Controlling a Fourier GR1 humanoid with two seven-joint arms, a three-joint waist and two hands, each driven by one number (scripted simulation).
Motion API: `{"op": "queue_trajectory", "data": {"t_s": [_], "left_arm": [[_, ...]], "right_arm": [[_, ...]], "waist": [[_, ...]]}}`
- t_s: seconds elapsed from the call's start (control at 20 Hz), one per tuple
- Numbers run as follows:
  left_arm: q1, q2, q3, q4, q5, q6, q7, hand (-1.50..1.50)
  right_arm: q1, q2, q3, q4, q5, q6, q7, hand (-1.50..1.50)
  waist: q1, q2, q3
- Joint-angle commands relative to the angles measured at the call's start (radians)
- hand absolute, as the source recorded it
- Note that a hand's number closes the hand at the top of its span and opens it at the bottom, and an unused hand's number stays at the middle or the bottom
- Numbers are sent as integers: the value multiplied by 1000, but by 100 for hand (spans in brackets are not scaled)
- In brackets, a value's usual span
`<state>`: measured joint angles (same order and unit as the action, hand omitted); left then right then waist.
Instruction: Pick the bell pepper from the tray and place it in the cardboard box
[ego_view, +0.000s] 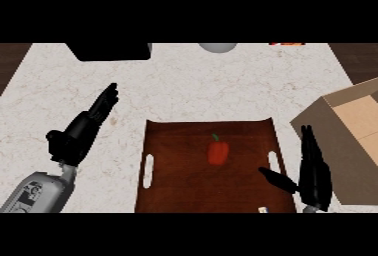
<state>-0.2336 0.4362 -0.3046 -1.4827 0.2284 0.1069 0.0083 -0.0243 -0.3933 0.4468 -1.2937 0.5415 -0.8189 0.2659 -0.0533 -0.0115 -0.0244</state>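
Right hand (314, 172) of mine hovers at the right edge of the dark brown wooden tray (170, 195), fingers straight and pointing away from me, thumb splayed out over the tray's right slot handle, holding nothing. The small red bell pepper with a green stem (217, 151) lies near the middle of the tray, well apart from the thumb and to its left. My left hand (81, 130) rests open on the pale marbled bench (192, 85) to the left of the tray, fingers stretched out, also holding nothing.

To do this step well, I judge I should swing the right hand leftward over the tray and come down on the pepper from above, with thumb on one flank and fingers on the other (it looks narrow and taller than wide, so closing across its short width should suit). It is glossy red, slightly tapered, stem pointing away from me. The open tan cardboard box (347, 135) stands just beside the tray on the right, so the carry afterward looks short.
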Motion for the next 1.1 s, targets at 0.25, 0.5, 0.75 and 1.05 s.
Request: {"op": "queue_trajectory", "data": {"t_s": [0.25,0.5,0.75,1.05], "left_arm": [[-3,-28,-46,-3,-35,9,8,0],[4,-19,-58,-5,-36,-11,14,0],[-17,-52,-70,-4,-45,1,23,0],[-48,-69,-65,-50,-49,11,93,0]], "right_arm": [[46,62,118,-47,348,118,376,-150],[20,189,197,-168,441,317,625,-150],[-99,368,228,-246,598,563,959,-150],[-214,391,300,-336,660,689,1217,-150]], "waist": [[7,-6,3],[31,-6,7],[43,0,16],[59,6,23]]}}
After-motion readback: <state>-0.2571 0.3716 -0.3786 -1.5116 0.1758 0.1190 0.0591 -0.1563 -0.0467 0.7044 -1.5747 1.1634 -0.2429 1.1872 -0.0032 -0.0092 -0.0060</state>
